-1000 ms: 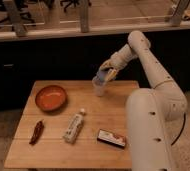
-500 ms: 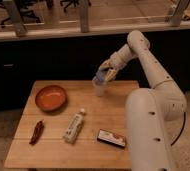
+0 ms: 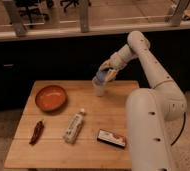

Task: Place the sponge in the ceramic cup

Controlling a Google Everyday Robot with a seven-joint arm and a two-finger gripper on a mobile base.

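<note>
Right now hand [image 3: 105, 74] over far edge of surface [image 3: 23, 150], fingers closed on sponge [image 3: 99, 78], held just above ceramic cup [image 3: 99, 90]. Orange bowl [image 3: 51, 98] left of cup, well apart. Bottle [image 3: 74, 126] lying mid-surface, dark packet [image 3: 111, 138] nr front, dark red thing [image 3: 37, 131] front-left. Robot's white body [image 3: 148, 130] hides rt side.

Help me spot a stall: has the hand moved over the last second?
No. The hand hangs just above the cup, same as before, near the table far edge.
</note>
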